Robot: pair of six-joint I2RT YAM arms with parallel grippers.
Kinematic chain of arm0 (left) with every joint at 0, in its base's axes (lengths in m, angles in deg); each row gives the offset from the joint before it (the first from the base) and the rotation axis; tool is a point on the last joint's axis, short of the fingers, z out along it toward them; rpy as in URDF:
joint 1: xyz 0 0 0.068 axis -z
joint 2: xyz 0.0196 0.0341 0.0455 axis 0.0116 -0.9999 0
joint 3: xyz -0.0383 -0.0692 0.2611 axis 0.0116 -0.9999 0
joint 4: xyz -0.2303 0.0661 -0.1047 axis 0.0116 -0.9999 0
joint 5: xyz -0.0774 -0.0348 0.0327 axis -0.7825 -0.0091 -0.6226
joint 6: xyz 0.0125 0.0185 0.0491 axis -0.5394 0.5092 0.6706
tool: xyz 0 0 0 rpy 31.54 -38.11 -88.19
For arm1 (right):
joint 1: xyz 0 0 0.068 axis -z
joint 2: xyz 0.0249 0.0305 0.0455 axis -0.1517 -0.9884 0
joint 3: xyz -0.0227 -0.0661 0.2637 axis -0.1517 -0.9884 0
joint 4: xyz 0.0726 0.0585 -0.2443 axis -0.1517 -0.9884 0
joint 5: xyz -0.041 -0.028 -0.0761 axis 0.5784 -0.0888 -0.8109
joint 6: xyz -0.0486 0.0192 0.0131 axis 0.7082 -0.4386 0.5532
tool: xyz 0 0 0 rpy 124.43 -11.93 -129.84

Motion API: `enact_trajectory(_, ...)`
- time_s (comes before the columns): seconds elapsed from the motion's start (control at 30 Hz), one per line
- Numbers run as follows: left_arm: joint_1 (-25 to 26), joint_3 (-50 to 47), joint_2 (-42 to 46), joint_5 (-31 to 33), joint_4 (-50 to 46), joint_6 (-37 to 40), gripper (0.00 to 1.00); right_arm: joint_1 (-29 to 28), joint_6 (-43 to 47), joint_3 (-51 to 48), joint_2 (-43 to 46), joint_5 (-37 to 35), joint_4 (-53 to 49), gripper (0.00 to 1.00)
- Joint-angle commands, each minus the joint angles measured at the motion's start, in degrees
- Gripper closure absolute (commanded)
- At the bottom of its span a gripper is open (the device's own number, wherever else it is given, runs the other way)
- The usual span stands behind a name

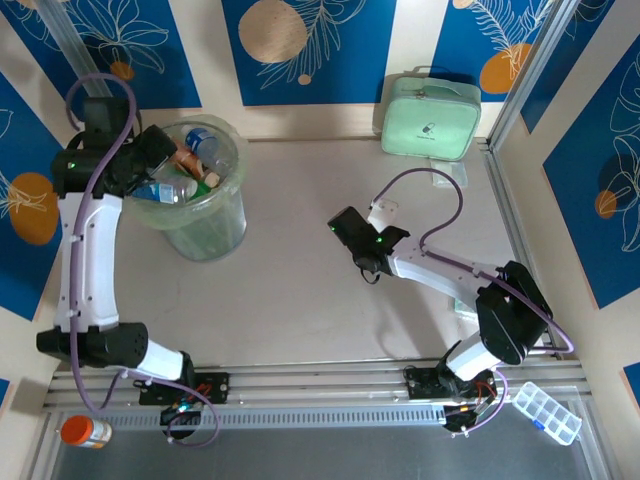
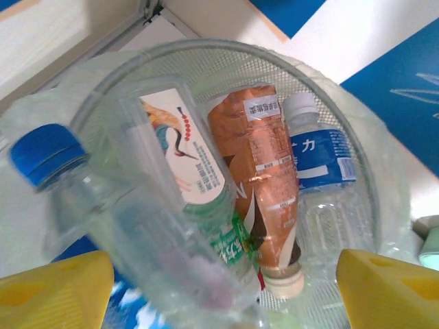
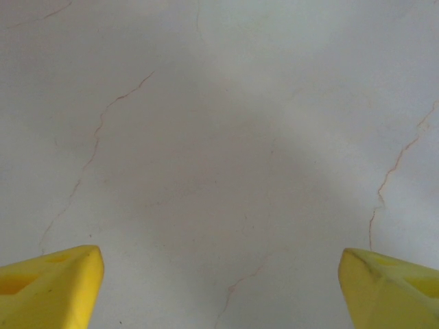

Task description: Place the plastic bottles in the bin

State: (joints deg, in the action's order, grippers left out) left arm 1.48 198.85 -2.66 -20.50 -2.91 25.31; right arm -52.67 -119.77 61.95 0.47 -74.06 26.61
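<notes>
Blue-capped bottle (image 2: pixel 137 226) sits blurred between the left gripper's (image 2: pixel 223 281) spread jaws, directly above the bin (image 2: pixel 357 137), where other bottles (image 2: pixel 264 171) already lie. Judged step: dropping this one in. Right gripper (image 3: pixel 219 274), jaws apart, hovers over the table (image 3: pixel 219 123). Next: left gripper opens wider to release the bottle.

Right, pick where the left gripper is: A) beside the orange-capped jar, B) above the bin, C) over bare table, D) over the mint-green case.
B: the left gripper hangs over the bin, with bottles lying inside it below.
</notes>
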Motion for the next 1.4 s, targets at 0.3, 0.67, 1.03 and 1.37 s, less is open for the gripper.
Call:
enact_trajectory(0.3,-0.13,-15.4,0.89,-0.55,7.77,2.7,0.17,-0.79,0.45,2.42,-1.31,-0.29,-1.7,0.1)
enact_trajectory(0.67,-0.01,-9.44,4.62,1.53,4.04,2.63,0.16,-0.79,0.61,2.46,-1.13,-0.34,-1.74,0.1)
enact_trajectory(1.03,7.57,-12.64,12.3,5.92,7.52,11.18,0.12,-0.88,5.85,1.03,0.69,2.37,2.4,0.09)
enact_trajectory(1.37,24.94,-42.97,35.06,-9.02,30.26,26.37,0.01,-2.3,27.31,-15.99,14.85,17.18,33.26,0.01)
